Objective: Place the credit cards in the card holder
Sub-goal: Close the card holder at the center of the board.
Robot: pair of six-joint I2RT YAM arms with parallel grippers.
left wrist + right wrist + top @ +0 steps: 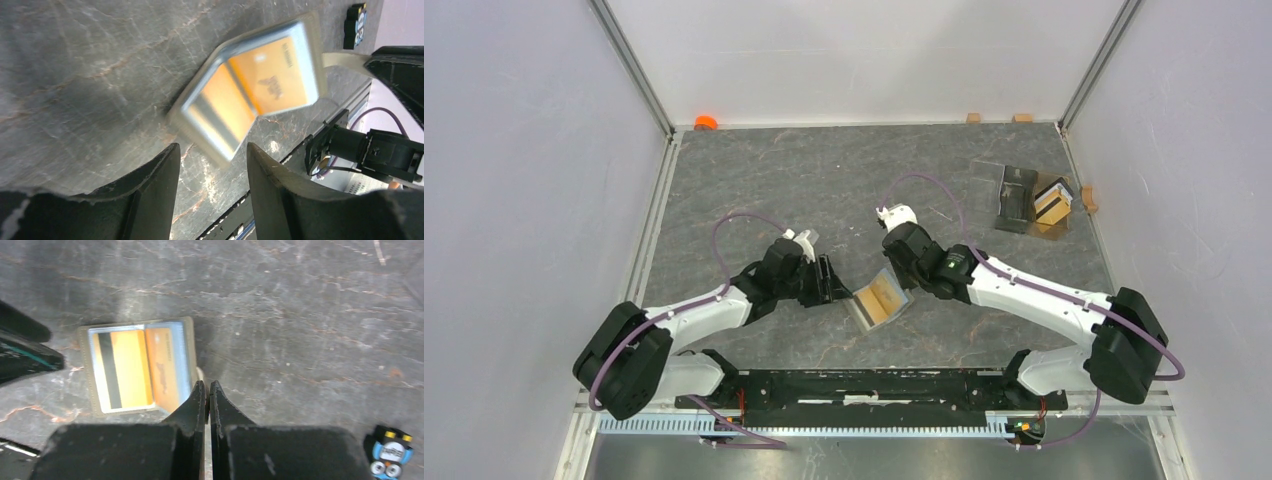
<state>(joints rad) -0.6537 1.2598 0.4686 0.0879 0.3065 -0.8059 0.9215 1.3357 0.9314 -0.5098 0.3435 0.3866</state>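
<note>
Both arms low, angled inward; left tool [212,151] fingers apart, right tool [208,386] fingers together.

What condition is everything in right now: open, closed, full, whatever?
card holder: held open off the table.
orange cards: tucked in its pockets.
left gripper: open, empty, next to the holder.
right gripper: shut on the holder's tab.
clear box: holds tan cards.
</note>
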